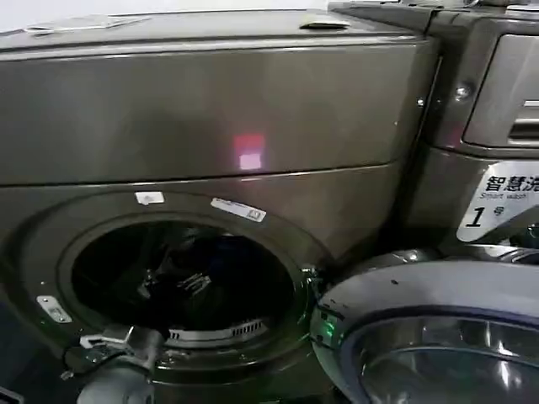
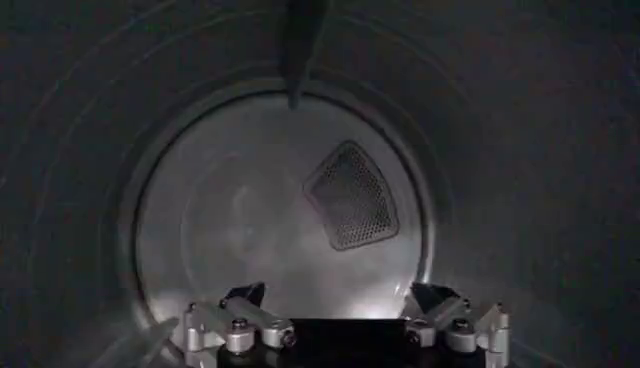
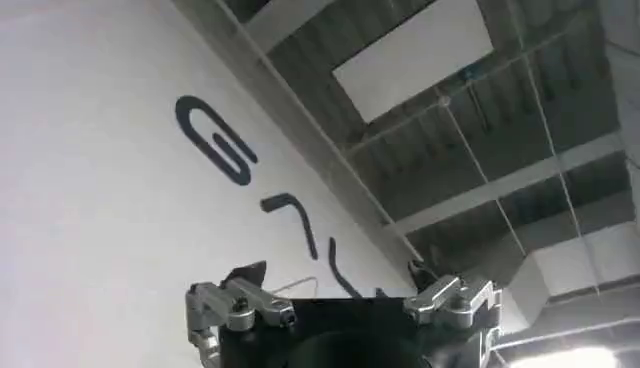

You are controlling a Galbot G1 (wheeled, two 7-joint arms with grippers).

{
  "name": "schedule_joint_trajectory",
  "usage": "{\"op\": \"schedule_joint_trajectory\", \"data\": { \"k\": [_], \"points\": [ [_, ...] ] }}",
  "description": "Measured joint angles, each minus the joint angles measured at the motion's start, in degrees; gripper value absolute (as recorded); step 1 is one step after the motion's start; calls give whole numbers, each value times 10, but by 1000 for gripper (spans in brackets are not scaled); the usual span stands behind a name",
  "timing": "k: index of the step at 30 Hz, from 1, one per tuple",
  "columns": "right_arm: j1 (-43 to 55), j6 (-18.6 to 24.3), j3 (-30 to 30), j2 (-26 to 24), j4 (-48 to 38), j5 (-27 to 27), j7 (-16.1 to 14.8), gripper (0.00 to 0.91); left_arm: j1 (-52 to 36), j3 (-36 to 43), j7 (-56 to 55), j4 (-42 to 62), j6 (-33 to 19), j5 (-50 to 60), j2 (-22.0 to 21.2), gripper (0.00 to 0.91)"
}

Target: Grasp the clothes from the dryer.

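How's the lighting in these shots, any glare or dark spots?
Head view: a pinkish-red glare patch on the dryer's front panel, with the drum opening nearly black. Left wrist view: dim drum walls, brighter back wall. Right wrist view: a bright ceiling light panel.

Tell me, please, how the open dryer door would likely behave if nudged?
The door would probably swing rather than slide, since it seems hinged beside the drum opening. Its glass window suggests it is fairly heavy and better not struck. The left gripper sits open inside the drum; the right gripper, open, points at the ceiling.
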Motion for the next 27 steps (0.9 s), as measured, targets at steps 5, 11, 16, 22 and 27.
{"op": "schedule_joint_trajectory", "data": {
  "k": [5,11,16,22,27],
  "points": [
    [-3,-6,2,1,3,-6,5,907,-49,14,-12,55,-4,-15,6,907],
    [-9,-8,13,2,-2,-9,6,907,-137,37,-33,155,-16,-19,6,907],
    [-8,-8,16,3,-3,-10,6,907,-219,55,-48,250,-28,-13,8,907],
    [-9,-7,21,2,-8,-10,6,907,-304,73,-57,355,-41,-8,8,907],
    [-11,-5,24,2,-14,-10,6,907,-372,89,-57,440,-48,6,14,907]
  ]
}}
